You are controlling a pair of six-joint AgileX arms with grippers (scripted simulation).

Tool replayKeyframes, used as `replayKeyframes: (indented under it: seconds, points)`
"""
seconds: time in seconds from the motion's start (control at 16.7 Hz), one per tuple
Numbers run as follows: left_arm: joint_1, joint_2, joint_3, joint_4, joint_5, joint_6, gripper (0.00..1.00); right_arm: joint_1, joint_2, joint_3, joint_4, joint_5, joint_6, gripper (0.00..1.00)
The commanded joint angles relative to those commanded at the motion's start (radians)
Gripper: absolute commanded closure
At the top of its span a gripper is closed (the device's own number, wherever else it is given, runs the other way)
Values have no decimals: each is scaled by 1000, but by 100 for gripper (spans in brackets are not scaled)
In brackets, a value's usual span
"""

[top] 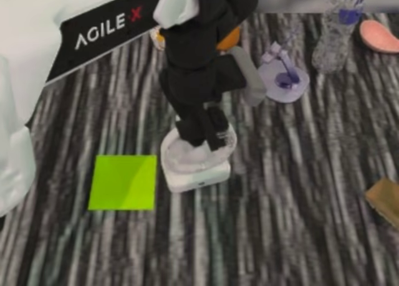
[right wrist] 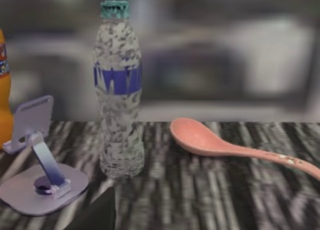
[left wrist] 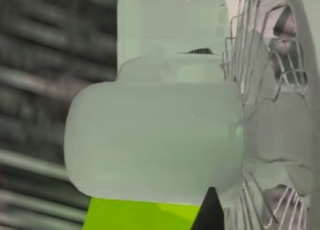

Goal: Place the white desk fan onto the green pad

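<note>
The white desk fan (top: 197,167) looks like smooth, faintly glossy plastic, with a thin wire grille (left wrist: 272,54) around its head. The green pad (top: 123,182) is a flat matt sheet with no texture. The tabletop (top: 299,224) shows a streaky black-and-grey grain like dark wood or laminate. The water bottle (right wrist: 119,89) is clear crinkled plastic with a blue label. The pink spoon (right wrist: 210,142) looks smooth and ceramic-like, and the lilac stand (right wrist: 37,175) has a satin sheen.
</note>
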Motion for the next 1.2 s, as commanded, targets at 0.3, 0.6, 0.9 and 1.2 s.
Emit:
replayKeyframes:
  seconds: [0.3,0.6,0.9,1.2]
  points:
    - [0,0,0,0,0,0,100,0,0,0,0,0,0,0]
    - [1,-7,-1,0,1,0,100,0,0,0,0,0,0,0]
    - [14,9,120,-99,3,-6,100,0,0,0,0,0,0,0]
    - [19,29,257,-222,2,-2,100,0,0,0,0,0,0,0]
